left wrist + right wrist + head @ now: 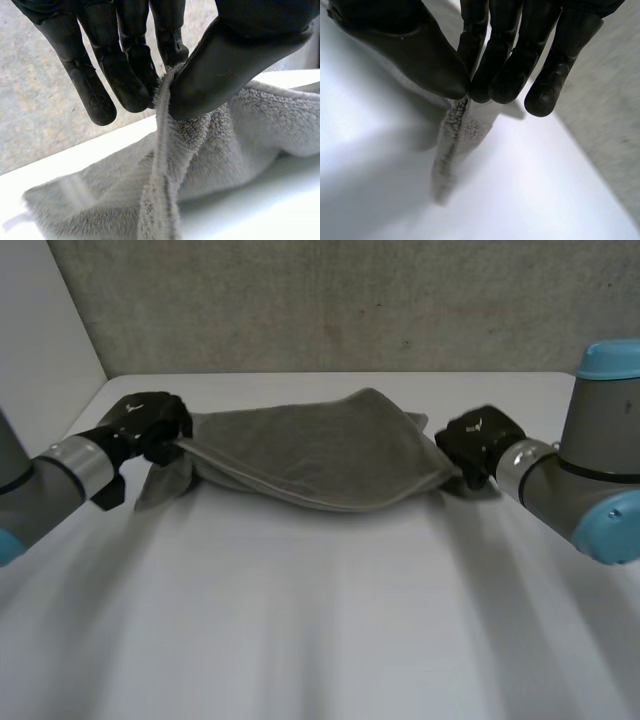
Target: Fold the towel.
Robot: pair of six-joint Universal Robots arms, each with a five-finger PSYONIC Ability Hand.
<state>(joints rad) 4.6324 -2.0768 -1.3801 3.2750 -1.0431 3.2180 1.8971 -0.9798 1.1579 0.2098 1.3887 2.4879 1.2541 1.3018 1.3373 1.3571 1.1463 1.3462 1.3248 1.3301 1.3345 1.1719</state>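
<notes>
The fingers (125, 85) of the left hand (150, 425) press against its thumb (225, 65), pinching an edge of the grey towel (320, 455) between them. The fingers (505, 75) of the right hand (480, 445) close on their own thumb in the same way, nipping a thin ridge of the cloth at the opposite end. Between the two grips the towel stretches across the far part of the white counter (320, 640), doubled over itself in layers, its sagging underside hanging clear above the surface and a loose end drooping below the left hand.
</notes>
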